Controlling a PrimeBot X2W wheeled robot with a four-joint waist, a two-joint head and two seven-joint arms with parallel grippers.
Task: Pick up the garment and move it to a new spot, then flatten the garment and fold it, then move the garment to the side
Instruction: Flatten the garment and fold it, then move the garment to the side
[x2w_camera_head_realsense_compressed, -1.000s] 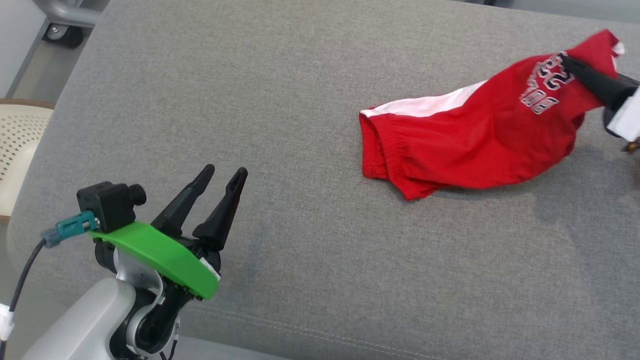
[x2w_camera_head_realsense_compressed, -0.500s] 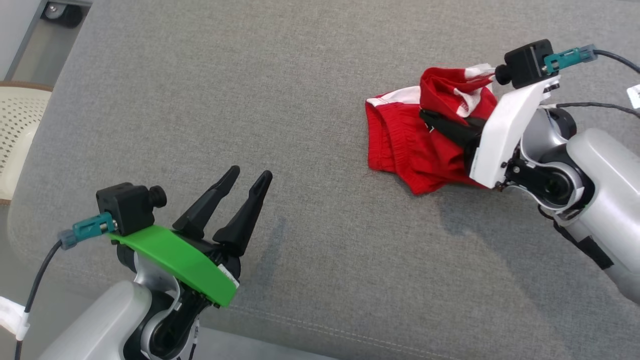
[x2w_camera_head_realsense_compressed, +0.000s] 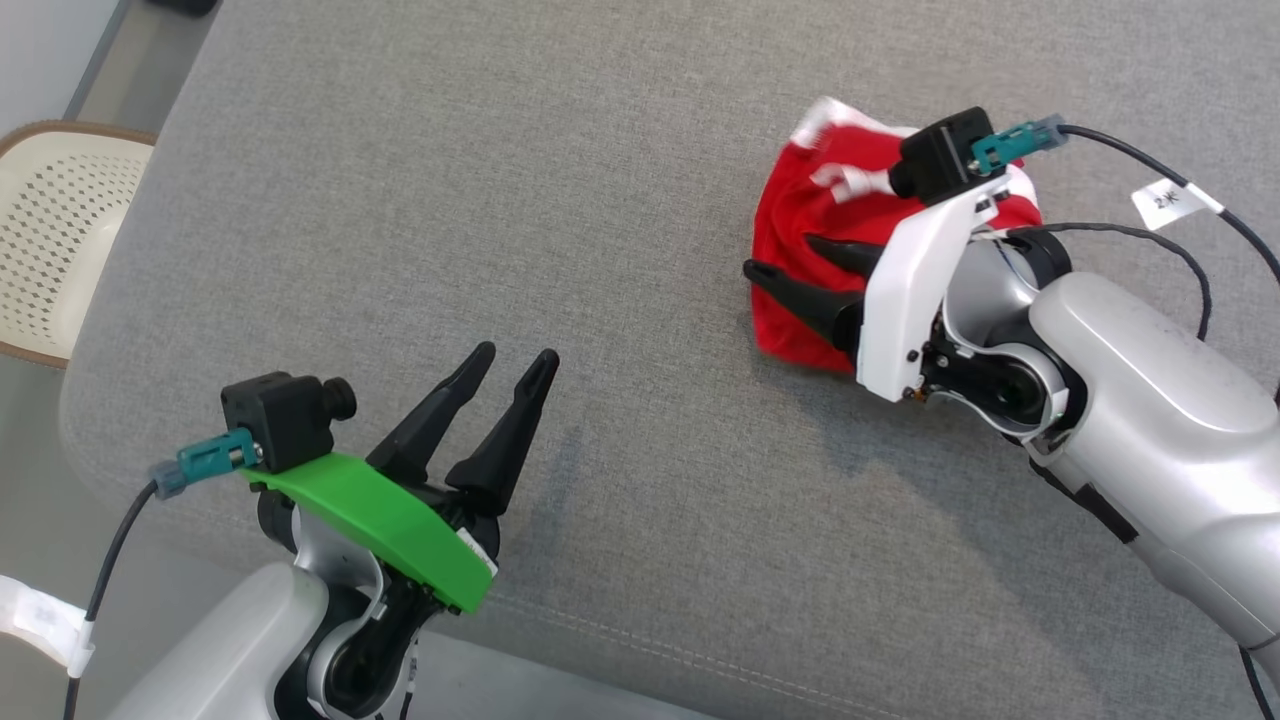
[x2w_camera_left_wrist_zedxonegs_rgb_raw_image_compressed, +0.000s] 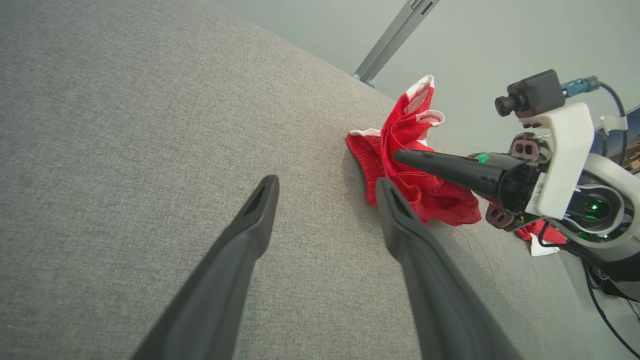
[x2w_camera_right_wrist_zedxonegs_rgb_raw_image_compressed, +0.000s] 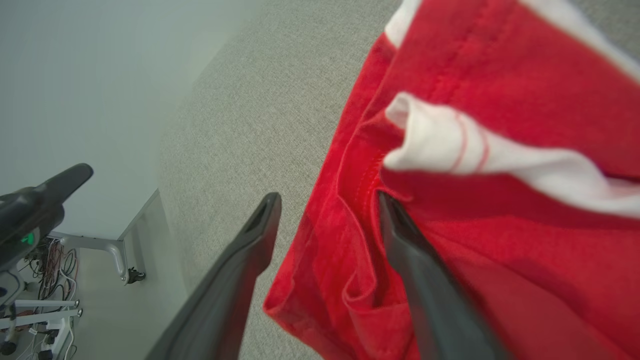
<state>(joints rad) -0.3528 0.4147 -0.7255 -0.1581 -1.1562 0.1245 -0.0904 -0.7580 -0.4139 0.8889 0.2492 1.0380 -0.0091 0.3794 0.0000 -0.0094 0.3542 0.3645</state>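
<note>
Starting at your left in the head view, you have a cream perforated basket (x2w_camera_head_realsense_compressed: 50, 230) beside the grey cushion (x2w_camera_head_realsense_compressed: 450, 150), coarse in weave, with a stitched seam along its front edge. Your left gripper (x2w_camera_head_realsense_compressed: 516, 352) hovers over bare cushion above its green plastic plate (x2w_camera_head_realsense_compressed: 380, 520), its two tapered dark fingers spread apart with nothing between them. Farther right, the garment (x2w_camera_head_realsense_compressed: 800, 200), soft red cloth with white trim, lies bunched in a heap on the cushion's right part. Your right gripper (x2w_camera_head_realsense_compressed: 781, 254) sits at the heap's left edge, jaws apart and clamped on nothing. The left wrist view shows you what the head view flattens: the cloth stands up in a crumpled peak. The right wrist view adds a close look: a stitched red fold lies between the fingers, one finger over cloth and the other over bare cushion, beside ribbed white trim with thin red lines.
</note>
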